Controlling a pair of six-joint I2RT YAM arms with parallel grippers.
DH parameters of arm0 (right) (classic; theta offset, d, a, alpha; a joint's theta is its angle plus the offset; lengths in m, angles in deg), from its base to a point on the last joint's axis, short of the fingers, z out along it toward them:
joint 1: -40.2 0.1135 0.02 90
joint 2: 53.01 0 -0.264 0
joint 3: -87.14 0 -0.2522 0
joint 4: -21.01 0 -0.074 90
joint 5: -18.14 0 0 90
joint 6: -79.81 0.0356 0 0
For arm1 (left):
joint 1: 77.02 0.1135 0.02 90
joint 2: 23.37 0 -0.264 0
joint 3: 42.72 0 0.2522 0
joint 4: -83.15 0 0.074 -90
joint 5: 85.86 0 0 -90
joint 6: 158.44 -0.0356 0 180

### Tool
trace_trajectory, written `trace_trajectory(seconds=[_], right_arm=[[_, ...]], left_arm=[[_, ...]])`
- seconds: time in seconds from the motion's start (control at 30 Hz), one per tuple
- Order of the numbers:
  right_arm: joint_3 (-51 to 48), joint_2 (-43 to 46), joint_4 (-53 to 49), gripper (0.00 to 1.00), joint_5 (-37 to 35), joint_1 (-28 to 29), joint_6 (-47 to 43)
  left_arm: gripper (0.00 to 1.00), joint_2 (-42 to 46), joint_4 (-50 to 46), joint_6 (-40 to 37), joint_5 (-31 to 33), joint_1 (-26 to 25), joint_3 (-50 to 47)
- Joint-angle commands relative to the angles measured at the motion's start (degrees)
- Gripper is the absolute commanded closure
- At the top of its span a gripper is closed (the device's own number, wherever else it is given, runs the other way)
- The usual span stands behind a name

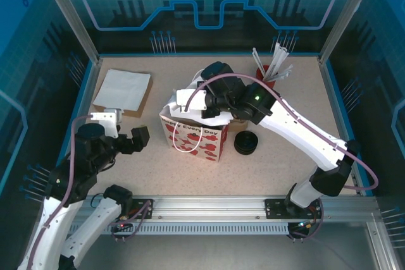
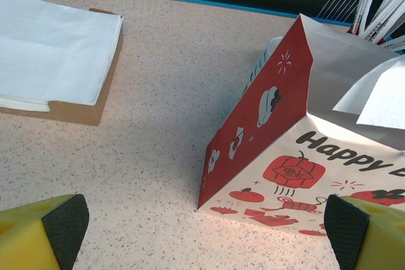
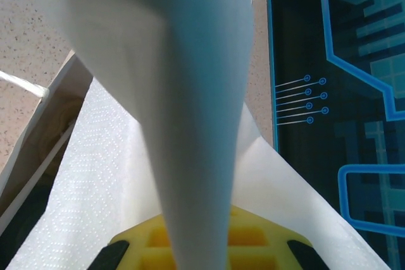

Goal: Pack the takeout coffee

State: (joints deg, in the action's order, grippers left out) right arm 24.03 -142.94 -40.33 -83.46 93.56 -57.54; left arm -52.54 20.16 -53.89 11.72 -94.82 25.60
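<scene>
Top view. Finds a printed paper bag [image 1: 196, 142] standing upright mid-counter [image 1: 158, 175], mouth open. Places the right gripper [image 1: 204, 112] over that mouth, arm stretched in from the right. Notes the left gripper [image 1: 130, 140] raised and just left of the bag, apart from it, fingers spread, holding nothing. Logs a stack of black lids [image 1: 245, 143] just right of the bag, a red holder of straws [image 1: 267, 74] at the far edge, and a pile of white sheets [image 1: 123, 86] on brown board at far left.

Left wrist view. Confirms wide-open fingers, black pads [image 2: 63, 219] at both lower corners, bare counter between. Puts the bag's red side panel ahead and to the right, "Happy" lettering on the front face. Catches pale stacked cup rims [image 2: 267, 52] just behind the red panel, mostly hidden. Puts the white sheets at upper left.

Right wrist view. Shows a white embossed napkin [image 3: 190, 93] pinched between the yellow fingers, folded sheet rising mid-frame. Looks past the napkin into the bag at left. Cannot tell where the takeout coffee sits: dark patch low inside the bag, too hidden to identify.
</scene>
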Motion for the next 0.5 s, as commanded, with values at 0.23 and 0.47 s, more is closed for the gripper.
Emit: trace_trajectory(seconds=[0.23,0.47], right_arm=[[4.79,-5.6,-3.11,1.0,-1.11,1.53,-7.15],[3.38,-6.75,-5.76,1.0,0.12,2.06,-6.75]], left_arm=[[0.01,0.52,0.2,-1.09,1.71,-0.37,0.45],[0.01,0.46,0.19,-1.09,1.66,-0.32,0.1]])
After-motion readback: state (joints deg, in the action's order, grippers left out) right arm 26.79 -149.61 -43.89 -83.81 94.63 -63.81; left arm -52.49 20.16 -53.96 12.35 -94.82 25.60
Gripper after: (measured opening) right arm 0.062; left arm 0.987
